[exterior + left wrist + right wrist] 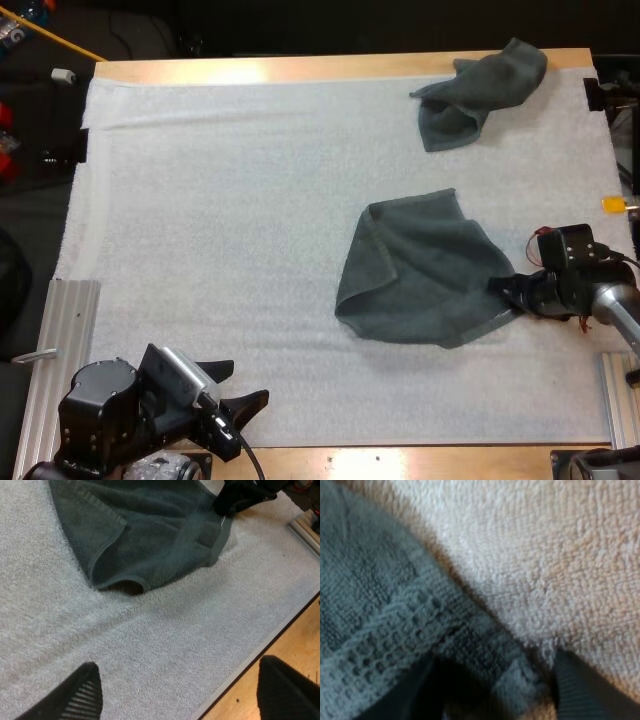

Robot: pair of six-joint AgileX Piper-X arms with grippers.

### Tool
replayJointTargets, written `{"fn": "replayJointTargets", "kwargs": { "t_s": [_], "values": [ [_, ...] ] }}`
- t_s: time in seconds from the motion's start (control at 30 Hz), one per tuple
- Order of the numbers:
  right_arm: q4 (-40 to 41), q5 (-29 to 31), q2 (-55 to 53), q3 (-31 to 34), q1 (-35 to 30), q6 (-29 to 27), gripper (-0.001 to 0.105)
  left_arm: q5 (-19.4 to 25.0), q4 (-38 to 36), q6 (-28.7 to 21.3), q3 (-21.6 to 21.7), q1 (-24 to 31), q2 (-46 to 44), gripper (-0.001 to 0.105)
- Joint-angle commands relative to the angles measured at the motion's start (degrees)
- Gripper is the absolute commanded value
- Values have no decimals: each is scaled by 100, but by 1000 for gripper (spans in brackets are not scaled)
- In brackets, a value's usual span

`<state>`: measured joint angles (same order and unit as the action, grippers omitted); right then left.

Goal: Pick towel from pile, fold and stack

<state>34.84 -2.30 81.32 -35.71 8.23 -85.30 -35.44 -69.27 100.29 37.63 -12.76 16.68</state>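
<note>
Item: grey-green towel (420, 270), lying rumpled right of the white mat's (220, 230) middle, near-right corner between the open jaws of the right claw (508, 290); left claw (250, 382) spread wide and empty near the mat's front edge (best sent to the neighbouring hem corner, then both draw the cloth flat).

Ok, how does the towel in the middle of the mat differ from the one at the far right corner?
The middle towel lies spread out, one edge curled over; the far towel is bunched up. The middle towel covers more of the mat than the far towel. The right gripper is open around the middle towel's corner; nothing touches the far towel. Both are dark grey-green.
</note>
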Motion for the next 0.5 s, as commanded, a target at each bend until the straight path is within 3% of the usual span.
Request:
{"fn": "replayJointTargets", "kwargs": {
  "t_s": [0.0,0.1,0.23,0.47],
  "values": [
    [-116,-366,113,1,-4,16,40,-85,-11,14,47,-23,5,63],
    [-146,-411,199,1,-4,70,29,-134,-11,14,47,-23,5,63],
    [-57,-628,188,1,7,68,2,-167,-27,14,47,-23,5,63],
    [378,-736,-298,1,10,-91,0,-167,-27,14,47,-23,5,63]
  ]
}}
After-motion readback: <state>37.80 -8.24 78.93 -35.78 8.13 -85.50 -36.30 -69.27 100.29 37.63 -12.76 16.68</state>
